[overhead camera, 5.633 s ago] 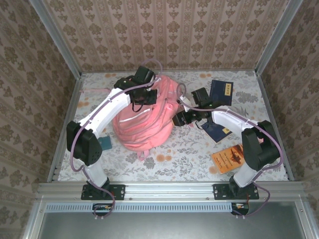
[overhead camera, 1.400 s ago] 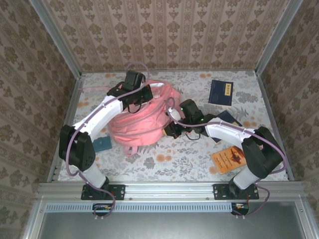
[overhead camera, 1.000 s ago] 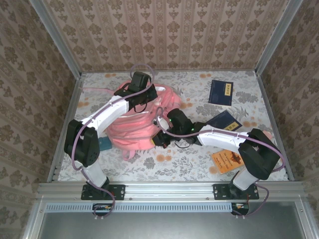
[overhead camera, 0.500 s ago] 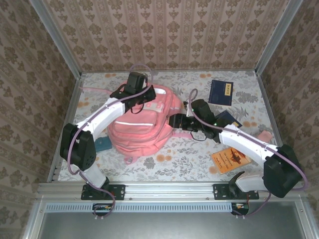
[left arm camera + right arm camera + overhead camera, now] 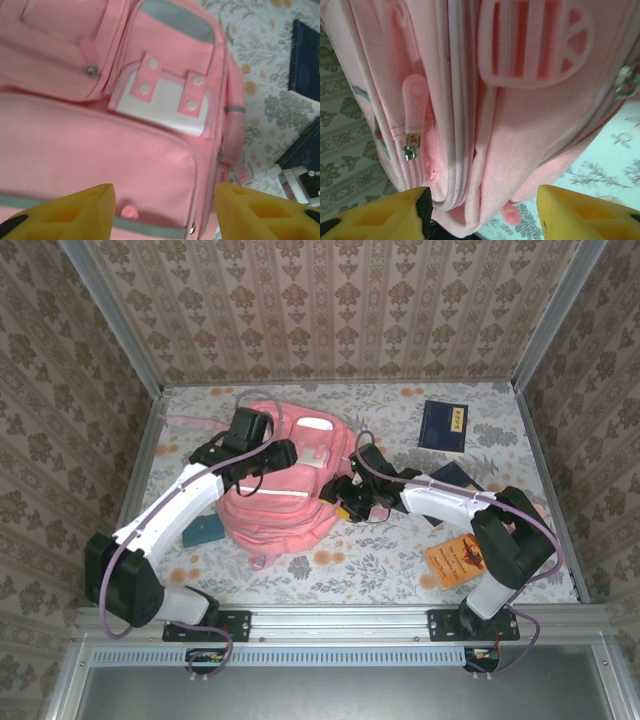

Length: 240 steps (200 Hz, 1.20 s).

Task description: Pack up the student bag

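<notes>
The pink student bag (image 5: 285, 490) is laid flat left of centre, while a blue book (image 5: 443, 426) and an orange book (image 5: 457, 558) are seen outside it on the right, so packing is judged barely begun; the left gripper (image 5: 162, 210) and right gripper (image 5: 482, 210) are held partly open and empty.

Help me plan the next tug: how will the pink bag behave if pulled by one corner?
Probably floppy: the bag is soft fabric, creased and bulging. It would likely slide rather than tip, since it lies flat on the tablecloth. Its zip tab looks small and smooth, so a pinch may slip.
</notes>
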Motion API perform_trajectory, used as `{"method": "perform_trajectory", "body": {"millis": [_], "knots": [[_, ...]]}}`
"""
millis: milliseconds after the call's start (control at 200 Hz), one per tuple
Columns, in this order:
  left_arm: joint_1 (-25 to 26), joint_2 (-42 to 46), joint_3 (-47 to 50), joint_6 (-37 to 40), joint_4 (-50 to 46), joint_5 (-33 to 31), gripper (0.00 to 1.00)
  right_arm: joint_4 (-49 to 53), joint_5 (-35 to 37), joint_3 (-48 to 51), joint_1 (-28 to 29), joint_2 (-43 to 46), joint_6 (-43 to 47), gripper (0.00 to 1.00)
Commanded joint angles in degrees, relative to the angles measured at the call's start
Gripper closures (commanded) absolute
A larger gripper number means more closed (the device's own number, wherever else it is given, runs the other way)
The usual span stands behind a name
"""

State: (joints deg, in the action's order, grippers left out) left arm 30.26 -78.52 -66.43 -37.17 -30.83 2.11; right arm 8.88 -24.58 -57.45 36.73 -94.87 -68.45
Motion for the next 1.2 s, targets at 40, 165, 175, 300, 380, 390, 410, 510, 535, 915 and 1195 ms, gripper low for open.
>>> {"method": "perform_trajectory", "body": {"millis": [40, 165, 175, 300, 380, 390, 410, 510, 535, 915, 1195], "knots": [[-0.47, 2.80, 2.53, -1.42, -3.00, -1.36, 0.40, -0.27, -2.41, -2.27, 1.05, -2.19, -5.63, 0.41], [-0.47, 3.59, 2.89, -1.76, -3.41, -0.82, 0.38, -1.65, -3.31, -2.69, 1.50, -4.36, -6.98, 0.43], [-0.47, 3.56, 2.93, -1.77, -3.44, -0.76, 0.38, -1.85, -3.40, -2.74, 1.57, -4.58, -7.12, 0.43], [-0.47, 3.77, 3.04, -1.80, -3.84, -0.12, 0.36, -3.60, -4.27, -3.84, 1.76, -6.52, -7.49, 0.54], [-0.38, 3.81, 3.15, -1.72, -4.14, 0.47, 0.36, -3.71, -3.87, -4.81, 1.77, -7.20, -6.86, 0.61], [-0.38, 3.81, 3.15, -1.76, -4.11, 0.58, 0.36, -3.59, -3.83, -4.98, 1.72, -7.27, -6.81, 0.62], [-0.38, 3.89, 3.20, -1.77, -4.22, 0.77, 0.36, -3.55, -3.81, -5.24, 1.68, -7.39, -6.59, 0.67], [-0.07, 4.71, 3.45, -1.69, -5.01, 1.56, 0.36, -5.31, -4.27, -5.57, 1.42, -7.23, -6.31, 0.87], [0.04, 5.07, 3.57, -1.53, -5.39, 1.66, 0.36, -6.40, -4.32, -5.65, 1.26, -6.97, -6.22, 0.90], [6.42, 14.89, 6.97, -5.93, -8.34, -0.24, 0.36, -18.32, -4.89, -12.25, -0.43, -4.31, -7.14, 0.99], [16.69, 16.70, 12.43, -15.09, -2.21, -8.53, 0.40, -22.98, -3.15, -16.98, -0.76, -6.88, -8.35, 1.00]]}}
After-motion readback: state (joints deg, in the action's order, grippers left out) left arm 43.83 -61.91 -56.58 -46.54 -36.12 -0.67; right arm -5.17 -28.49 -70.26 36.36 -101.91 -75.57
